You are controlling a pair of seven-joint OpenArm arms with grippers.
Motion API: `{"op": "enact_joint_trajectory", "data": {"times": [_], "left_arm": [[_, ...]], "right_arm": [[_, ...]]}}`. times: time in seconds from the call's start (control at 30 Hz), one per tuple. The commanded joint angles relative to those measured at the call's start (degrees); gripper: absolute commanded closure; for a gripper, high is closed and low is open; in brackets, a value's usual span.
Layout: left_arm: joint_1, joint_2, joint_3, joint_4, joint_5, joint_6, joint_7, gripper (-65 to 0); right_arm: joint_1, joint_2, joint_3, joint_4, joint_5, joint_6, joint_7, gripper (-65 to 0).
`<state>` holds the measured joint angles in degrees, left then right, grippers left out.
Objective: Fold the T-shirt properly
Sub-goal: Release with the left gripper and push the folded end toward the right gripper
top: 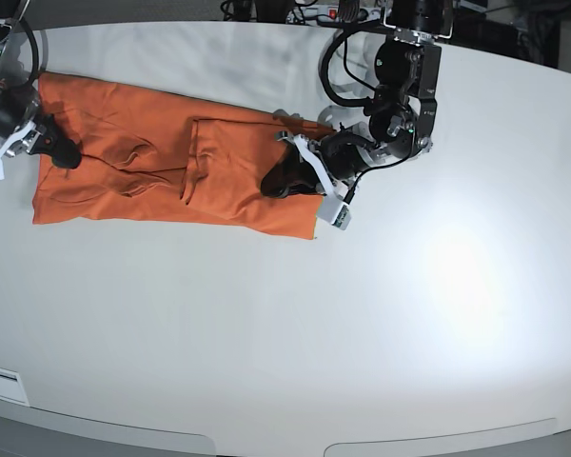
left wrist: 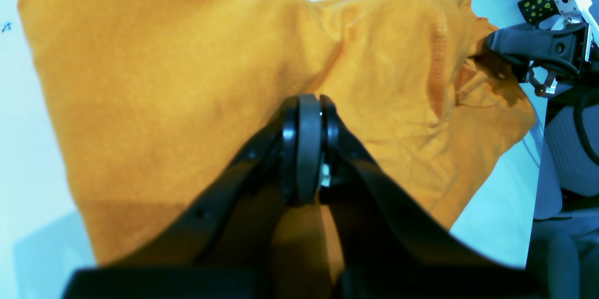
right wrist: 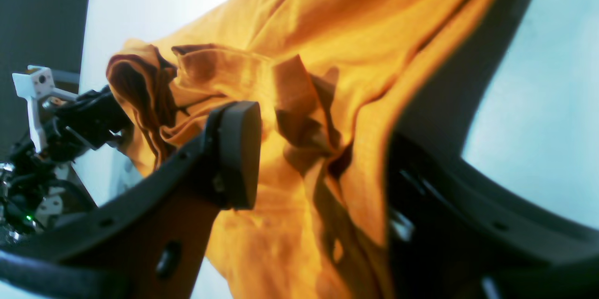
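- Overhead, the orange T-shirt (top: 162, 167) lies as a long band across the far half of the white bench (top: 295, 324), with one robot arm at each of its ends.
- Loose creases and a small fold ridge (top: 192, 157) run across the cloth between the two tools; nothing else lies on the fabric between them.
- Beyond the bench's far edge, dark cables (top: 338, 67) loop down the arm carrying the left tool, and more cables and equipment sit in the dim background.
- A bright patch of light (top: 457, 262) falls on the bare bench, well away from either tool.
- From the left wrist view, the left tool (left wrist: 309, 102) has its jaws pressed together over the cloth, the T-shirt (left wrist: 178, 102) spreading out flat in front of it; whether any fabric is pinched between the jaws cannot be told.
- The right tool (left wrist: 538, 48) appears beyond it, at the bunched far end of the garment.
- From the right wrist view, the right tool (right wrist: 323, 149) stands wide apart, with gathered, wrinkled folds of the T-shirt (right wrist: 327, 55) filling the gap between its two fingers (right wrist: 238, 154).
- One pad faces the crumpled cloth; the other finger is partly covered by a draped layer of fabric, so contact on that side cannot be told.
- The left tool (right wrist: 89, 126) shows dark beyond the folds.
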<state>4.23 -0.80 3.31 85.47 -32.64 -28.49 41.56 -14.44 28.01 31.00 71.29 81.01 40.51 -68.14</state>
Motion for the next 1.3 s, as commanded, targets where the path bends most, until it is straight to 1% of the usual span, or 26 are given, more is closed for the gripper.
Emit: {"op": "enact_joint_trajectory", "data": {"times": [0.0, 0.03, 0.07, 0.1, 0.13, 0.17, 0.23, 0.33, 0.37, 0.43, 0.53, 0.6, 0.7, 0.77, 0.83, 0.97, 1.03, 1.1, 1.2, 1.27], "left_arm": [[0.2, -0.3, -0.3, -0.1, 2.1, 2.2, 3.1, 0.0], [0.2, -0.3, -0.3, -0.1, 1.9, 2.0, 3.1, 0.0], [0.0, -0.3, -0.3, -0.1, 1.9, 1.9, 3.1, 0.0], [0.0, -0.3, -0.3, -0.1, 1.9, 1.8, 3.1, 0.0], [-0.2, -0.3, -0.3, -0.1, 1.7, 1.4, 3.1, 0.0], [-0.3, -0.3, -0.3, 0.0, 1.3, 0.9, 3.1, 0.0], [-0.8, -0.3, -0.4, 0.2, -0.9, -1.0, 3.5, 0.0], [-1.8, -0.3, -0.4, 1.7, -6.5, -5.2, 5.7, 0.0], [-2.2, -0.3, -0.4, 2.5, -9.1, -6.8, 6.9, 0.0], [-2.9, -0.3, -0.4, 4.6, -14.8, -11.2, 9.6, 0.0], [-4.2, -0.3, -0.4, 7.9, -22.9, -11.5, 14.4, 0.0], [-4.9, -0.3, -0.4, 9.8, -26.0, -11.5, 16.7, 0.0], [-5.6, -0.3, -0.4, 11.2, -26.3, -11.5, 18.2, -5.9], [-5.7, -0.3, -0.5, 11.3, -25.2, -11.5, 18.5, -7.2], [-5.8, -0.3, -0.5, 11.2, -23.0, -11.5, 18.4, -7.3], [-5.8, -0.5, -0.5, 11.2, -18.6, -11.5, 18.4, -7.3], [-5.8, -0.8, -0.8, 11.2, -18.2, -11.5, 18.4, -7.3], [-5.8, -1.4, -1.3, 11.2, -18.2, -11.5, 18.1, -7.3], [-5.8, -1.6, -2.7, 11.2, -18.2, -11.5, 17.6, -7.3], [-5.8, -1.7, -3.6, 11.2, -18.2, -11.5, 17.6, -7.3]], "right_arm": [[0.2, 0.0, 0.0, 0.3, -2.1, -0.5, -1.4, -31.4], [0.2, -0.5, 0.0, 0.3, -2.6, -0.5, -1.0, -29.5], [0.2, -1.0, 0.0, 0.3, -3.8, -0.5, -0.5, -24.7], [0.2, -1.2, 0.0, 0.3, -5.3, -0.5, 0.1, -16.5], [0.2, -1.2, 0.0, 0.3, -6.5, -0.5, 0.6, -6.4], [0.2, -1.2, 0.1, 0.3, -6.7, -0.5, 0.9, 0.0], [0.2, -1.1, 0.7, 0.3, -6.7, -0.5, 1.8, 0.0], [0.1, -0.6, 2.3, 1.5, -7.5, -0.5, 1.9, 0.0], [0.1, -0.2, 2.6, 2.5, -8.9, -0.5, 1.9, 0.0], [0.1, 0.9, 3.3, 5.0, -12.2, -0.5, 1.9, 0.0], [0.0, 3.1, 3.6, 9.9, -15.5, -0.5, 1.9, 0.0], [0.0, 4.5, 3.6, 13.7, -17.9, -0.5, 2.0, 0.0], [0.0, 5.7, 3.6, 19.8, -22.3, -0.5, 2.2, 0.0], [0.0, 5.7, 3.6, 24.0, -25.0, -0.9, 2.5, 0.0], [0.0, 5.7, 3.6, 28.0, -25.8, -2.7, 2.6, 0.0], [0.0, 5.0, 3.5, 36.4, -25.3, -7.0, 2.5, 0.0], [-0.2, 3.8, 3.5, 40.4, -23.5, -8.2, 2.5, 0.0], [-0.3, 2.3, 3.5, 43.6, -18.7, -8.2, 1.0, 0.0], [-0.3, -0.9, 3.5, 46.9, -12.6, -5.9, -0.6, 0.0], [-0.3, -3.3, 3.5, 47.7, -9.3, -4.9, -0.7, 0.0]]}}
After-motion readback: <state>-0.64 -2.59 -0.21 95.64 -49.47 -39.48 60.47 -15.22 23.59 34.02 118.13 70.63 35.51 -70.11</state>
